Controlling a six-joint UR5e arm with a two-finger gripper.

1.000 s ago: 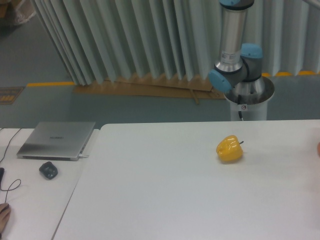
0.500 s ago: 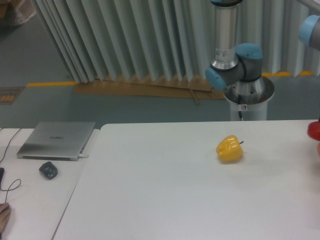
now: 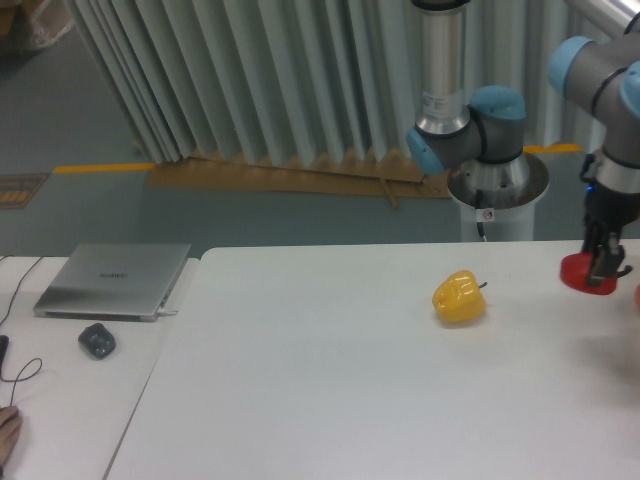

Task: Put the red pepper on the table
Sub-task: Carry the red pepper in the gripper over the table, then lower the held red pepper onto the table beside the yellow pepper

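- Laptop (image 3: 112, 280), silver and closed, lies on a smaller white desk (image 3: 70, 400) at far left, with a dark mouse (image 3: 97, 341) just in front of it.
- White table (image 3: 330, 400) fills the middle and right of the view, its matte top bare across most of its width.
- Yellow bell pepper (image 3: 459, 298) rests on the table right of centre, stem pointing right.
- Red pepper (image 3: 583, 272) sits at the far right, well apart from the yellow one; it looks small, glossy and rounded, and its dark stem points right.
- Gripper (image 3: 603, 268) hangs straight down from above, its dark fingers (image 3: 598, 266) closed around the red pepper, which sits directly beneath the wrist.
- Whether the red pepper touches the tabletop or hangs just above it cannot be told; the coming move likely turns on that small vertical gap.
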